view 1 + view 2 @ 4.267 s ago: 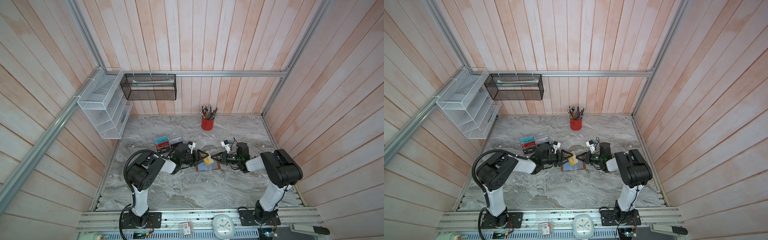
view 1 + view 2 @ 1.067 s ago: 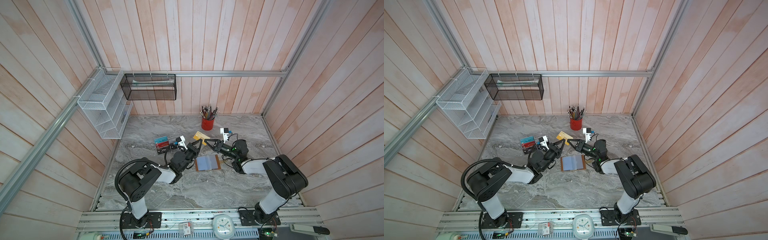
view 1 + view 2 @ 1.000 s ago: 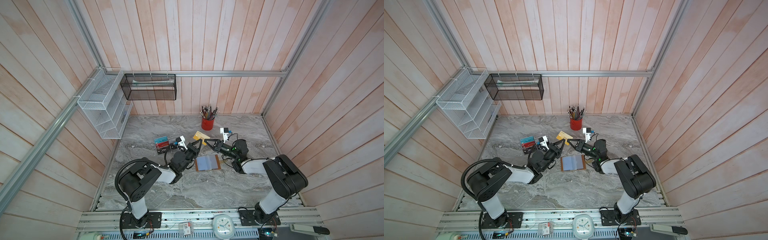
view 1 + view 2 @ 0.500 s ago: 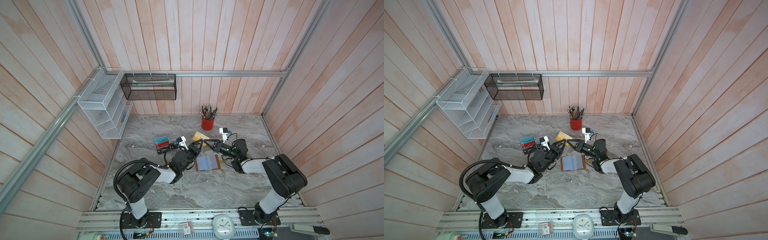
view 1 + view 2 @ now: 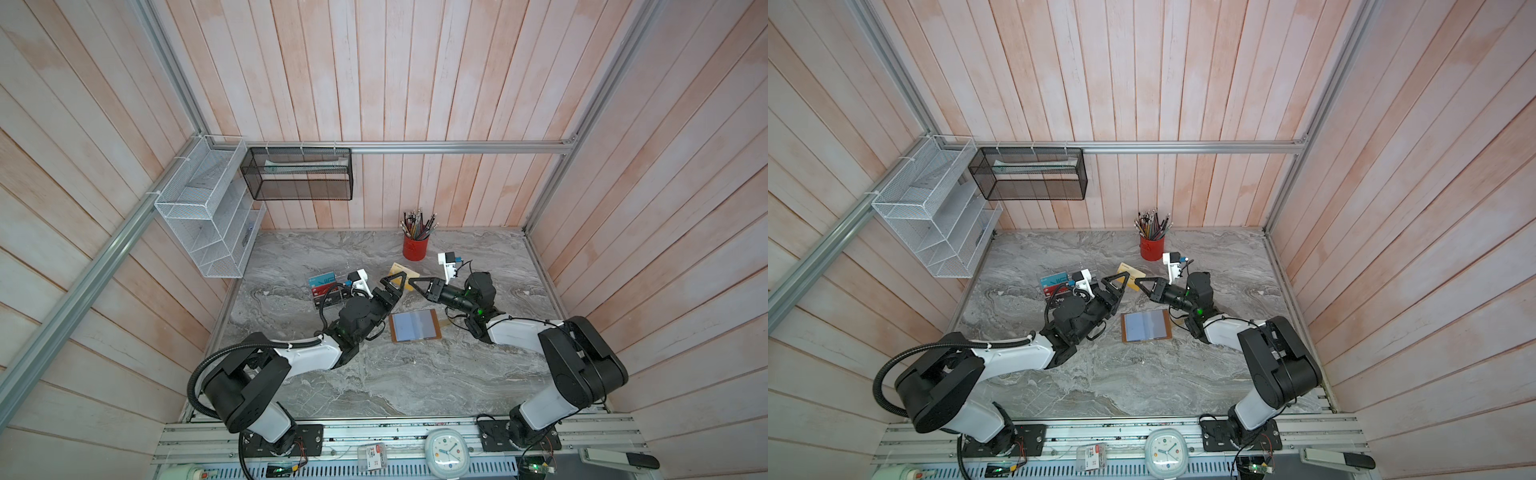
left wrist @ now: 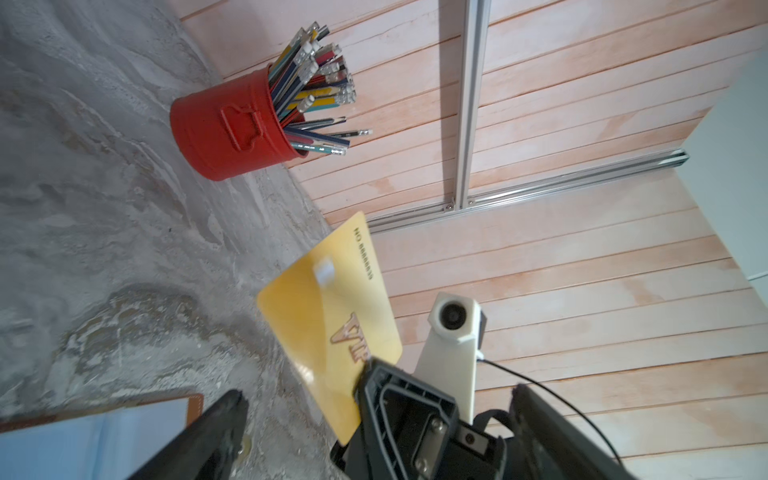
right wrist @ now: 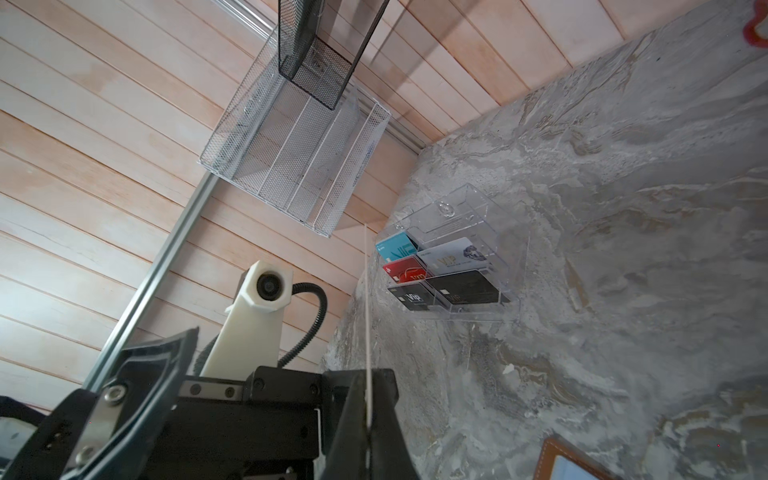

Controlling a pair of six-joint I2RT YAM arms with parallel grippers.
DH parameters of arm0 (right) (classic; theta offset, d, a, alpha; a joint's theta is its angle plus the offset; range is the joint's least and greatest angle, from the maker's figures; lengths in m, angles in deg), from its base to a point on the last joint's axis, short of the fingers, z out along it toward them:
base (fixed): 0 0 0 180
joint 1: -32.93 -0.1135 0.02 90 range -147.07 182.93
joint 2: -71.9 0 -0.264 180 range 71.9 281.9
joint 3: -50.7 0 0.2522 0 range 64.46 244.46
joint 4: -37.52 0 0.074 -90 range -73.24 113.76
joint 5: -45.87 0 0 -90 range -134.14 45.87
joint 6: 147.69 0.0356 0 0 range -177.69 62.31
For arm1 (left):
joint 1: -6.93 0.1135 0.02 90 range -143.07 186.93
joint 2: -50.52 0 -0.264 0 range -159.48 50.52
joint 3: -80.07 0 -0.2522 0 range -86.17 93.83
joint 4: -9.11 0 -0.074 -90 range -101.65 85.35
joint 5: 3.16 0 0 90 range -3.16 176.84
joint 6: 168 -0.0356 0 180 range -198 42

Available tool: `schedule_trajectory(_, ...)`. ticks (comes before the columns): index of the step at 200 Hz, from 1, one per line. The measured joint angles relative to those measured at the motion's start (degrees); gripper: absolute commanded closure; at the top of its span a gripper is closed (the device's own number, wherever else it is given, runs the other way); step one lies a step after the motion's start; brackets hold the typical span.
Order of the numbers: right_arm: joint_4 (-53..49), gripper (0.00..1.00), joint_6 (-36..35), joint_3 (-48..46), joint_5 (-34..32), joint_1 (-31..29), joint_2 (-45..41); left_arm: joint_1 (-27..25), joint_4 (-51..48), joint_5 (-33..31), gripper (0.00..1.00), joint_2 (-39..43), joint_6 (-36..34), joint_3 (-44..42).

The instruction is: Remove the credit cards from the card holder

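Above the worktop (image 5: 374, 374), just beyond the open card holder (image 5: 413, 325), the gold-yellow credit card (image 5: 402, 275) hangs pinched at one corner by the right jaws, probably so one arm alone can carry it off. Both are raised and reach forward, the left arm (image 5: 307, 357) and the right arm (image 5: 511, 334) tip to tip; the left jaws stand spread wide beside the card, empty.

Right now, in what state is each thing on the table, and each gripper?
gold card: in the air, held by right gripper
right gripper: shut on gold card
left gripper: open, empty
card holder: open, lying flat
pencil cup: upright, full
clear rack: upright, holding cards
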Motion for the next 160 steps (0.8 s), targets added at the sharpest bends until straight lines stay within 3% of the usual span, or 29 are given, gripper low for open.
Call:
schedule_trajectory(36,-13.22,1.00,-13.00,2.86,-5.25,-0.94,-5.20,2.38,-23.74,-0.37,0.00,7.28,-2.40,7.17)
schedule_trajectory(67,-22.27,1.00,-25.03,4.15,-13.68,-6.58,-7.13,7.39,-39.26,-0.24,0.00,11.80,-3.98,11.50)
schedule_trajectory(104,-28.63,1.00,-38.60,4.46,-26.99,-17.05,-7.06,12.07,-50.18,4.48,0.00,12.87,-5.35,13.38)
schedule_trajectory(160,-29.51,1.00,-52.35,4.52,-44.65,-25.05,-6.43,13.38,-56.54,15.19,0.00,10.82,-3.30,16.83)
